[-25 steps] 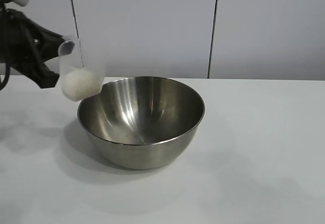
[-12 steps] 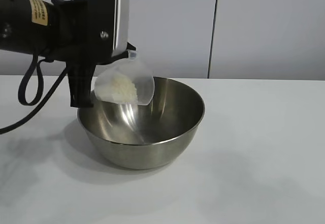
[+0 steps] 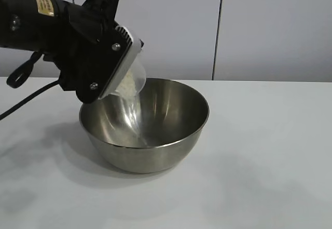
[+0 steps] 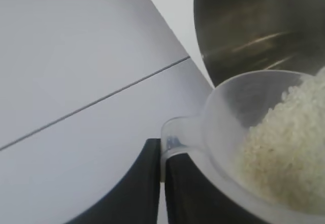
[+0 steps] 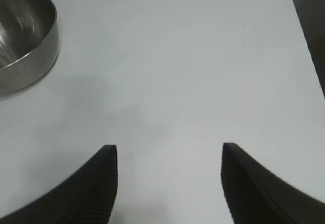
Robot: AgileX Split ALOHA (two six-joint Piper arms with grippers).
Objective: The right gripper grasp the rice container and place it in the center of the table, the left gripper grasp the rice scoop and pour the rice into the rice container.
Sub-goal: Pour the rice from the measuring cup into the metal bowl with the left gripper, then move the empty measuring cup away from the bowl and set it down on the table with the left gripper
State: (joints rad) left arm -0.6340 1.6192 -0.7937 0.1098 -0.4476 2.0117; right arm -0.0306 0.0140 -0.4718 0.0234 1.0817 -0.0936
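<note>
While the left gripper (image 3: 111, 63) clamps the tipped rice scoop (image 3: 130, 78), rice (image 3: 126, 85) spills toward the rice container (image 3: 144, 125) | container sits mid-table (image 3: 270, 151) | yellow label (image 3: 43, 3) unreadable | right gripper (image 5: 167, 155) spread, empty, well apart

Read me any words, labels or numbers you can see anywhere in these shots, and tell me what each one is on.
Yellow label on the black body of the left arm, behind the left claw: it carries dark print, too small and blurred to read.
Rice scoop: no markings can be made out.
Rice container: bare steel, no text.
Table and right claw: no text.
</note>
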